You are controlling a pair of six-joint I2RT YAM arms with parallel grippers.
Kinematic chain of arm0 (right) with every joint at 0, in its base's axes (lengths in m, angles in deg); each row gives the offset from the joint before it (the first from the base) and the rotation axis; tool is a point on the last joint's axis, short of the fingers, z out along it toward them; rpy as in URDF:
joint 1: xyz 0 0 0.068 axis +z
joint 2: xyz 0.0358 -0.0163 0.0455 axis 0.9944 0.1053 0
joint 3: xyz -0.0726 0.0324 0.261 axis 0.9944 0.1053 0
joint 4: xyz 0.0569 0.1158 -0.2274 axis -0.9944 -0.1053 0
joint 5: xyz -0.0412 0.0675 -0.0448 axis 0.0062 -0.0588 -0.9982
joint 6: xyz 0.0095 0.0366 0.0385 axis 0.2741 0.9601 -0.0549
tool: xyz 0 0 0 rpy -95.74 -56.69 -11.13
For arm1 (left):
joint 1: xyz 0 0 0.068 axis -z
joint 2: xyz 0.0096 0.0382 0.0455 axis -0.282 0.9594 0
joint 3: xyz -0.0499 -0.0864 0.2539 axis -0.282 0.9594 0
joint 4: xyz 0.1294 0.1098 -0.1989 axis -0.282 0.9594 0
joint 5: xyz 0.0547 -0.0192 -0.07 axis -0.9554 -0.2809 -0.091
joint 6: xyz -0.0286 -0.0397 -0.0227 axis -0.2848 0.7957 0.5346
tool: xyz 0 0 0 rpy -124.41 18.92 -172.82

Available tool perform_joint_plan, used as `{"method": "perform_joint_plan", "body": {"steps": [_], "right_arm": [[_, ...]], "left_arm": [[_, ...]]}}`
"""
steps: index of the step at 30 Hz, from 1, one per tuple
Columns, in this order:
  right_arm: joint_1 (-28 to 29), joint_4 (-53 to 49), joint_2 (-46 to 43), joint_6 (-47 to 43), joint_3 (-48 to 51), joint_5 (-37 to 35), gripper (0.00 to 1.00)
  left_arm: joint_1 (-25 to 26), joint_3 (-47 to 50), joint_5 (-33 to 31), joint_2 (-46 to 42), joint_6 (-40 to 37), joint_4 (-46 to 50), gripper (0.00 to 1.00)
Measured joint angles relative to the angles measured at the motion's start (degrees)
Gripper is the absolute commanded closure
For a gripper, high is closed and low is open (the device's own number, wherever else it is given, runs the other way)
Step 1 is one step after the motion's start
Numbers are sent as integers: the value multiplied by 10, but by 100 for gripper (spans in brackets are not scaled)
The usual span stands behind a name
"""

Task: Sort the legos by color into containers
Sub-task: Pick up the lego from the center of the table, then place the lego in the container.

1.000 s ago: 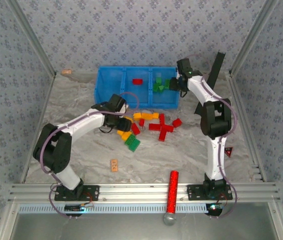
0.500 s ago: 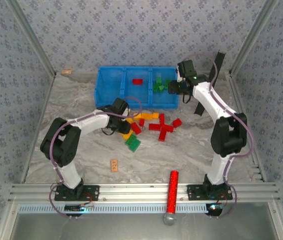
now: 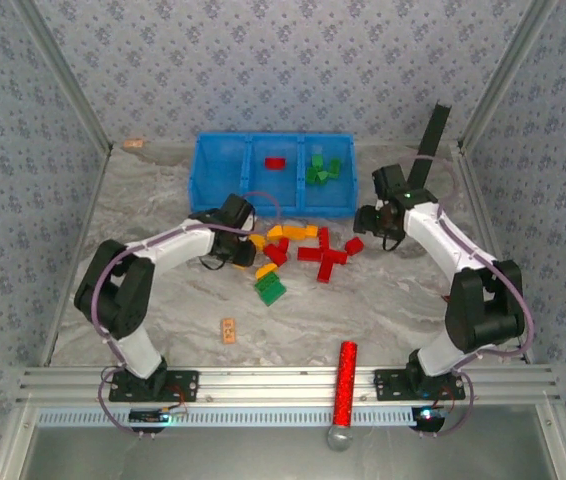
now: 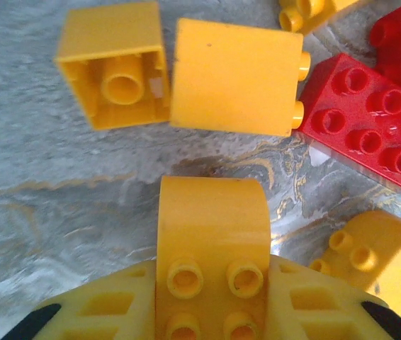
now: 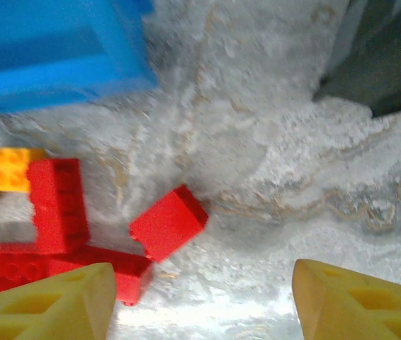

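Left gripper (image 4: 211, 312) clamped on a yellow-orange round-topped plastic studded brick (image 4: 212, 219), low over the loose pile of red, yellow and green bricks (image 3: 298, 248). Right gripper (image 5: 200, 304) wide apart, holding nothing, above a small red brick (image 5: 168, 221). Joined blue plastic bins (image 3: 208, 188): middle has one red piece (image 3: 275, 163), right has green pieces (image 3: 321, 171). Both arms stretched forward, wrists tipped down.

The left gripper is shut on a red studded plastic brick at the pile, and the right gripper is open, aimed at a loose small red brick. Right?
Not quite. The left wrist view shows the left gripper shut on a yellow-orange studded plastic brick, not a red one. The rest holds: the right gripper is open, aimed at a loose small red brick.
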Motion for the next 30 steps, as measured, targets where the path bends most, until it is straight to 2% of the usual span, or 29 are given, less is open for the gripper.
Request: {"method": "perform_joint_plan", "body": {"steps": [9, 15, 20, 30], "right_arm": [[-23, 40, 19, 21, 38, 33, 25], [-26, 82, 49, 37, 41, 54, 25], [-22, 104, 63, 39, 50, 63, 24], [-10, 131, 63, 41, 70, 74, 23]], "left_arm": [[-37, -76, -32, -70, 2, 24, 82], [-98, -108, -62, -66, 3, 6, 83], [-135, -169, -70, -6, 3, -10, 83], [-139, -327, -60, 173, 3, -26, 85]]}}
